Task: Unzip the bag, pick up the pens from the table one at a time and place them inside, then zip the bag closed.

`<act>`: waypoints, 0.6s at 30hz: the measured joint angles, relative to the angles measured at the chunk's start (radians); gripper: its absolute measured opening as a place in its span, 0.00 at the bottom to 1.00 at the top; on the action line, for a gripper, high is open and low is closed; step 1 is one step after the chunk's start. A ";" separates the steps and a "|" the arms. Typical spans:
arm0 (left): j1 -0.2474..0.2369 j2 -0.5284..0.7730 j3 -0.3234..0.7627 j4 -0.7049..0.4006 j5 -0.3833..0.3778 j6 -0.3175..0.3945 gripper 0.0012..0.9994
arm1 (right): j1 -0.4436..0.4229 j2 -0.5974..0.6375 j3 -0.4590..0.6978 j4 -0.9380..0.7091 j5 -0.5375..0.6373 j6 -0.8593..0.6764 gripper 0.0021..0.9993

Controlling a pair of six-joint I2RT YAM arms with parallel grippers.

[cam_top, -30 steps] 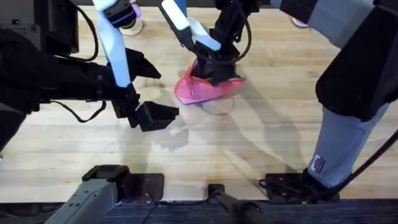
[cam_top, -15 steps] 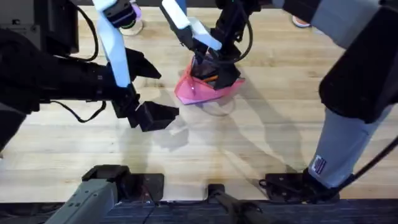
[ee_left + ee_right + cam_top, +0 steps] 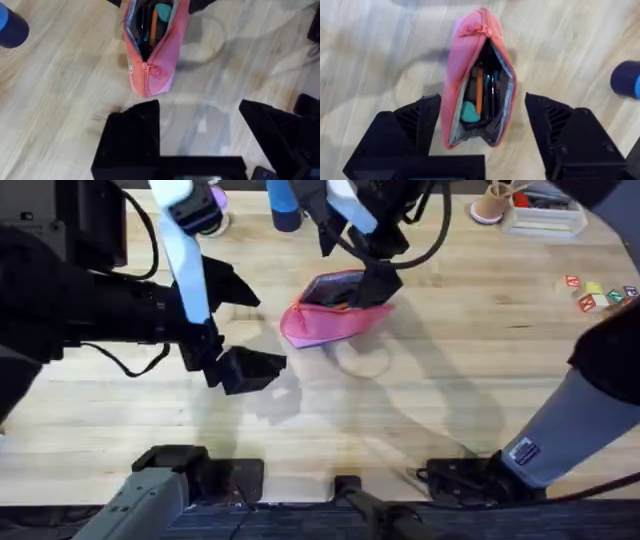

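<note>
The pink bag (image 3: 330, 320) lies on the table (image 3: 420, 420) with its zipper open. The right wrist view looks down into its mouth, where an orange pen (image 3: 479, 92) and a black pen (image 3: 492, 96) lie beside a teal item (image 3: 468, 112). My right gripper (image 3: 372, 272) hovers just over the bag's open end, open and holding nothing, its fingers (image 3: 415, 125) either side of the bag (image 3: 470, 65). My left gripper (image 3: 245, 368) is open, a short way to the bag's near left. In the left wrist view the zipper pull (image 3: 150, 69) faces the left gripper (image 3: 200, 117).
A blue cup (image 3: 283, 205) stands just behind the bag. At the back right are a pink cup (image 3: 490, 204) and a white tray (image 3: 545, 218), with small coloured blocks (image 3: 596, 288) near the right edge. Bare wood lies in front of the bag.
My right gripper has lifted off the bag and drawn back toward the far side, leaving the bag's open mouth uncovered. The left arm has stayed put.
</note>
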 joint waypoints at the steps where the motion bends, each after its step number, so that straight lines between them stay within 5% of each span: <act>1: 0.000 0.000 0.000 -0.005 0.000 0.013 1.00 | -0.004 -0.003 0.000 0.000 0.000 0.009 1.00; 8: 0.024 0.000 -0.021 -0.010 0.001 0.085 1.00 | -0.021 -0.011 0.000 0.009 0.000 0.086 1.00; 18: 0.205 0.000 -0.176 0.059 0.131 0.280 1.00 | -0.020 -0.015 0.000 0.023 0.000 0.129 1.00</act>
